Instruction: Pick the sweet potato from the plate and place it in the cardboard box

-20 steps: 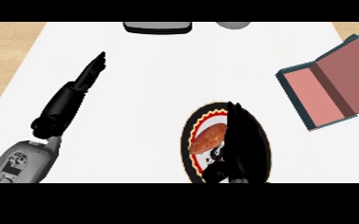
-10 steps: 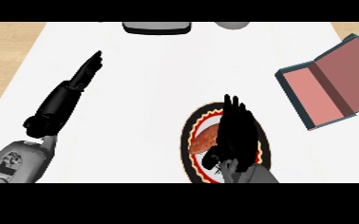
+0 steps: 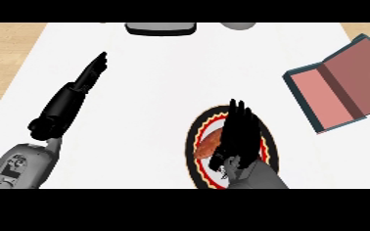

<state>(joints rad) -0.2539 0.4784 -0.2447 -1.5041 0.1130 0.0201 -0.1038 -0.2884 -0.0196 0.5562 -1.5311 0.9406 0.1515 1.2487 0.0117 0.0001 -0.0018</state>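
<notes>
While outstretched, robot hand (image 3: 237, 136) overhangs plate (image 3: 192, 150).

No legible text; only an unreadable dark marking on the left forearm (image 3: 22, 165)

Tabletop (image 3: 180, 73) btwn plate (image 3: 270, 147) & cardboard box (image 3: 332, 90) is bare: open path for a hand. Grey object (image 3: 160, 28) at far edge, well apart. Left hand (image 3: 76, 93) lies across left side.
</notes>
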